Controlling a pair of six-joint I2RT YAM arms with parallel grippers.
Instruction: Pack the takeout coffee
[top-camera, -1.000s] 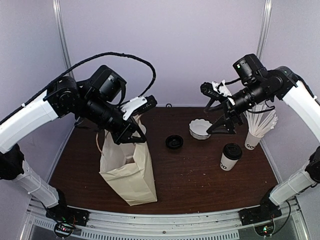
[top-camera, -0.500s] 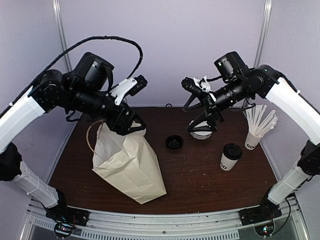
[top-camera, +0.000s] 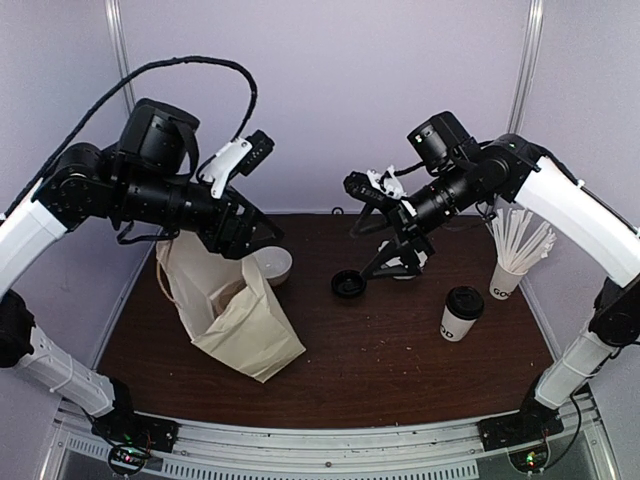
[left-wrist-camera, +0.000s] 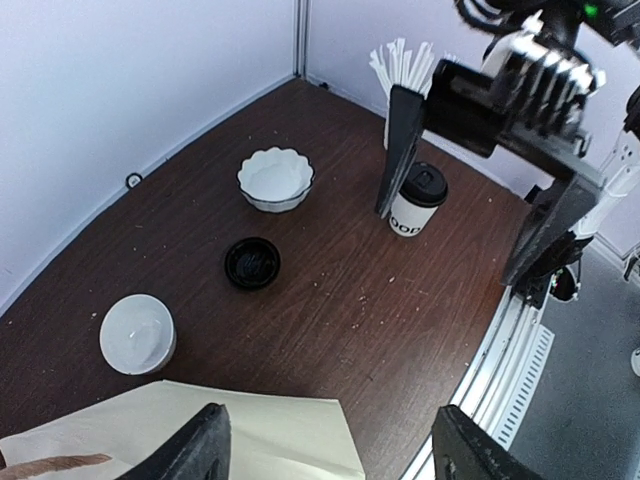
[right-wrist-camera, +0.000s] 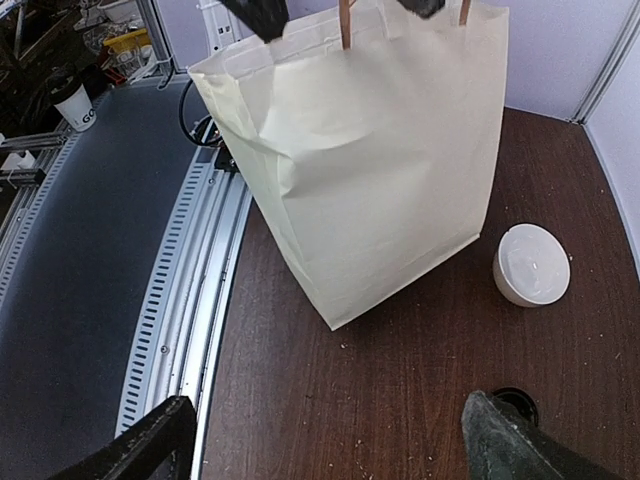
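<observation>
The takeout coffee is a small white lettered cup with a black lid on it, standing at the right. A cream paper bag leans at the left with its brown handles up. My left gripper hovers open just over the bag's top, holding nothing. My right gripper hangs open above the table's middle, well left of the cup and empty.
A loose black lid lies mid-table. A plain white bowl sits beside the bag, and a scalloped bowl lies farther back. A cup of white sticks stands at the far right. Walls close the back and sides.
My left gripper pulled the bag leftward and back, then opened and let go of its top. My right arm swung left toward the middle, still open.
</observation>
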